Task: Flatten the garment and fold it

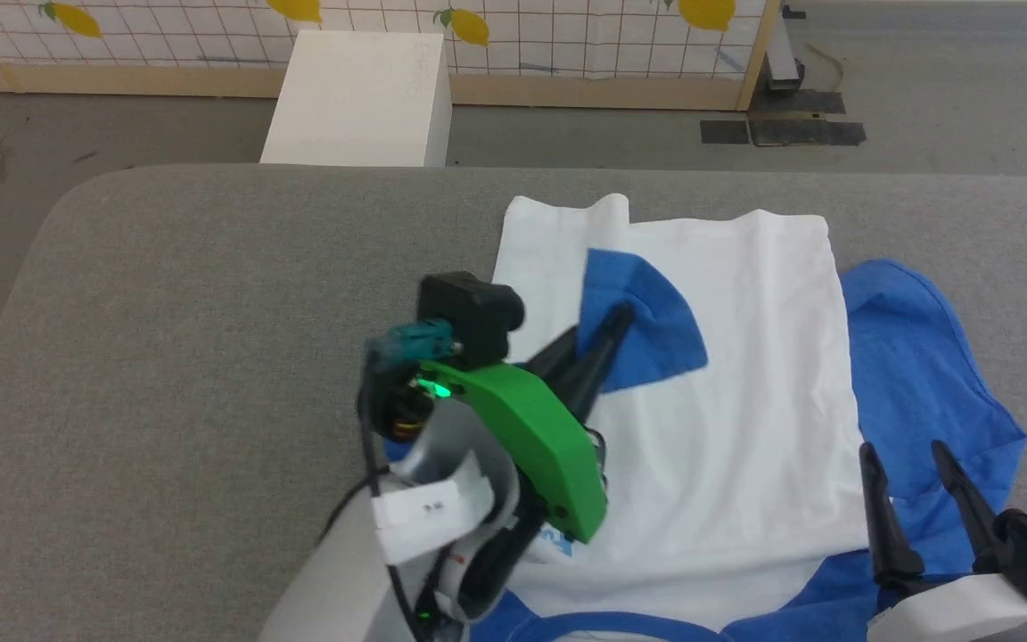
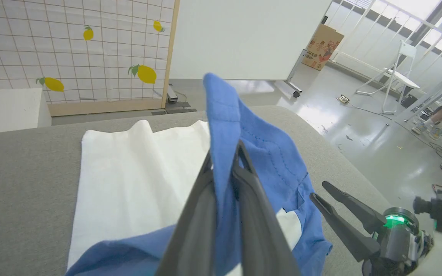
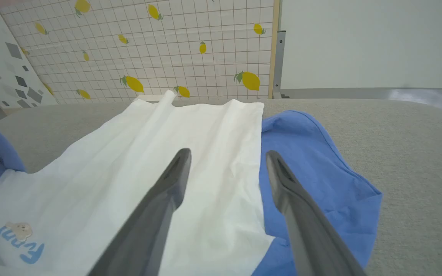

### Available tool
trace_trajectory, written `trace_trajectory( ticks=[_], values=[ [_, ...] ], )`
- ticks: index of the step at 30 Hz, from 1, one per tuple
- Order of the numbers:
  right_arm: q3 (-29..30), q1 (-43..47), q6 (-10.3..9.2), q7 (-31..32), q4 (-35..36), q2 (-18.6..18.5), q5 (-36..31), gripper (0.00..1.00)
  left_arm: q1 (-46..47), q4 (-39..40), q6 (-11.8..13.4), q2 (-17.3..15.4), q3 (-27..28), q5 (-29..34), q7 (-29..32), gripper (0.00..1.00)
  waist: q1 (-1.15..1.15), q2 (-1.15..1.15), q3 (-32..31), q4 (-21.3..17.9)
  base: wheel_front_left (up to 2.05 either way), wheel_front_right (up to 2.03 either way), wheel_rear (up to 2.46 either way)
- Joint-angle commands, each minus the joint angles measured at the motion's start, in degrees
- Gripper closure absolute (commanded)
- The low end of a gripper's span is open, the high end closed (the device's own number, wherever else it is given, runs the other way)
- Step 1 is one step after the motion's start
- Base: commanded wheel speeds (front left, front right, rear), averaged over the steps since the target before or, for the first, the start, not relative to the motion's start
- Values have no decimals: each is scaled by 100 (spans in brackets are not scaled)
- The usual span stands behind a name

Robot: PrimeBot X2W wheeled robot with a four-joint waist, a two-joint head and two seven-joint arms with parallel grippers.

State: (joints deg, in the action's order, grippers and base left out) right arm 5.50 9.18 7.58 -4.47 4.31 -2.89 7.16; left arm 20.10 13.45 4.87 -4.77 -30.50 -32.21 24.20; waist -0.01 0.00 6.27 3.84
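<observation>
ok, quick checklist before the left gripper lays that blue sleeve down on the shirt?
1. Grip: left gripper shut on the left sleeve, ok.
2. Placement: that sleeve is held over the white body, ok.
3. Free arm: right gripper open, holding nothing, ok.
4. Other side: right sleeve not folded in, lies spread on the table, not ok.
5. Flatness: white body mostly smooth, faint ridges at the far hem, ok.
6. Near end: collar cut off by the head view's edge, cannot tell.
</observation>
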Motion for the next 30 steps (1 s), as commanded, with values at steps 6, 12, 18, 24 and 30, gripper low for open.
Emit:
trace_trajectory(
  ticks=[6, 12, 18, 24, 30],
  values=[
    [313, -85, -9, -56, 86, 2, 11, 0, 122, -1285, -31, 172, -897, 185, -694, 100, 1, 0, 120, -199, 0, 0, 0],
    [547, -193, -9, -60, 129, 2, -17, 0, 429, -2339, 184, 187, -1828, -259, -1185, 100, 1, 0, 216, -380, 0, 0, 0],
    [536, -237, -9, -59, 80, 2, -6, 0, 802, -2978, 445, 188, -2793, -939, -1381, 100, 1, 0, 254, -520, 0, 0, 0],
    [426, -291, -9, -71, -1, 2, 14, 0, 1021, -3328, 650, 189, -3545, -1527, -1598, 100, 1, 0, 265, -665, 0, 0, 0],
    [307, -372, -9, -71, -107, 2, -12, 0, 1202, -3880, 818, 189, -4066, -1952, -1599, 100, 1, 0, 245, -797, 0, 0, 0]
  ],
)
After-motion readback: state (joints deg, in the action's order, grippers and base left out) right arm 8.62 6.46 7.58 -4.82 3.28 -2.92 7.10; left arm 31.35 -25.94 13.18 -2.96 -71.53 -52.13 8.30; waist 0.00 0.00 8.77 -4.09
